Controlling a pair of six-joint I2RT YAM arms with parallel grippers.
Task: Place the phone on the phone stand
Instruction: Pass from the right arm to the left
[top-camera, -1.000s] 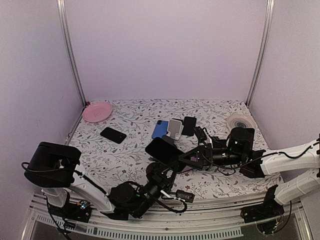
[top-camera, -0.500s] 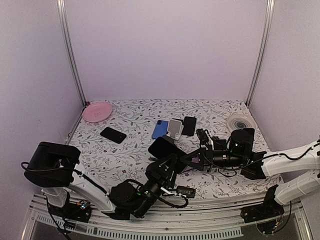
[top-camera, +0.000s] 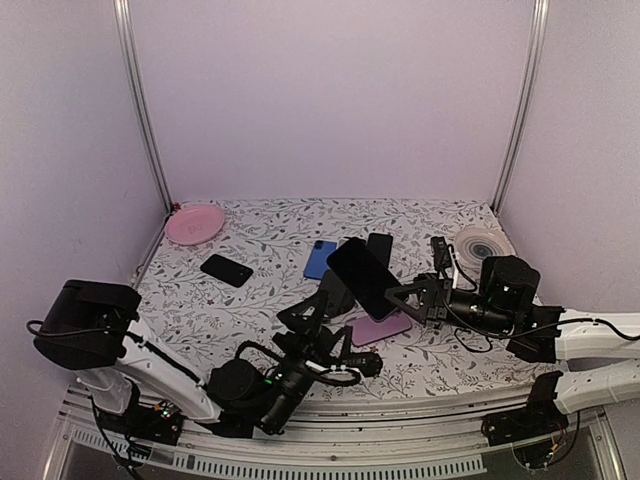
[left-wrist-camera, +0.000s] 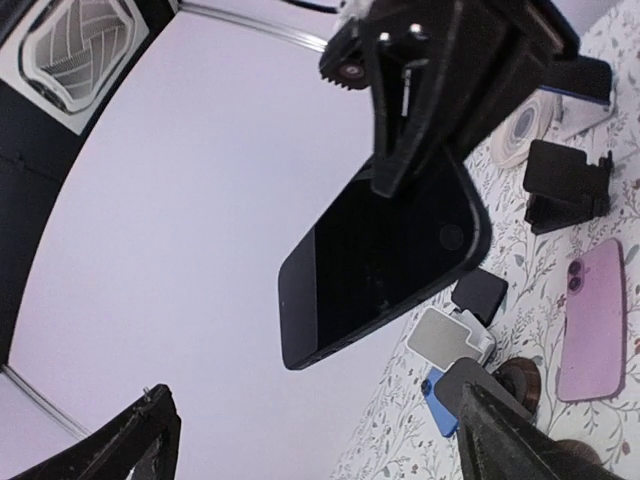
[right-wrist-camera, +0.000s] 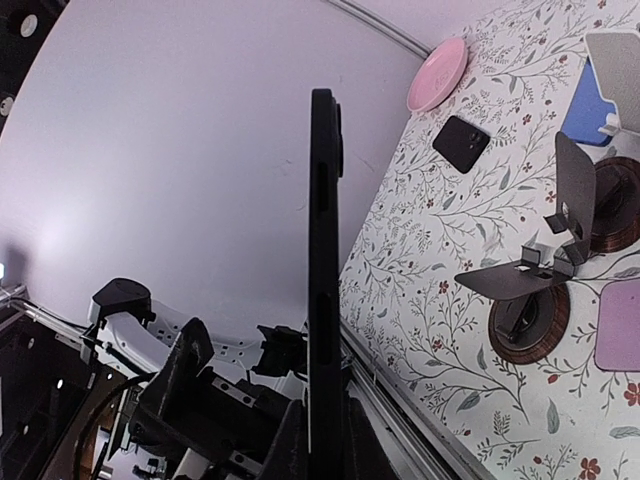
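Phone (top-camera: 362, 278) is up off the table, pinched in the right gripper (top-camera: 403, 299), and not yet on any stand.

The right gripper's jaws are pressed together on one end of the phone, holding it tilted in the air over the middle of the table (top-camera: 250, 240). The left gripper (left-wrist-camera: 315, 400) sits just below and in front of it, fingers spread wide with nothing between them. Further out, a white stand (left-wrist-camera: 450, 340) and a black stand (left-wrist-camera: 565, 185) stand on the floral cloth, and neither appears to carry a phone. A purple phone (top-camera: 378, 328), a blue phone (top-camera: 318, 258) and a second black phone (top-camera: 226, 269) lie flat nearby. The pick-up looks done. What is left, I judge, is to carry the phone to a stand, seat it on the ledge and let go. I cannot tell which stand is meant.
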